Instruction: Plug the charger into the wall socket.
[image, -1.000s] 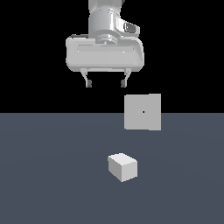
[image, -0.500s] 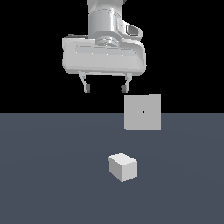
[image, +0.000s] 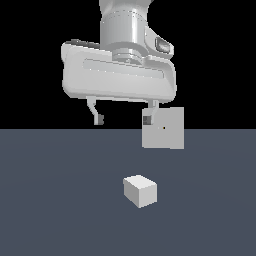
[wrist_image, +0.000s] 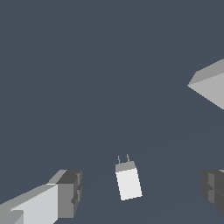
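Observation:
The charger (image: 140, 190) is a small off-white cube lying on the dark grey floor. In the wrist view the charger (wrist_image: 128, 180) shows two thin prongs on one end. The wall socket (image: 164, 128) is a flat upright light-grey panel with a small dark dot at its centre, standing behind the charger toward the exterior view's right. In the wrist view the wall socket (wrist_image: 210, 85) shows as a grey corner at the picture's edge. My gripper (image: 123, 120) is open and empty, high above the charger. One fingertip (image: 147, 120) overlaps the socket panel in the exterior view.
The dark grey floor (image: 50, 200) spreads flat around the charger, with black background above it.
My gripper has come down and toward the camera, so it looks larger. The charger and the socket have not moved.

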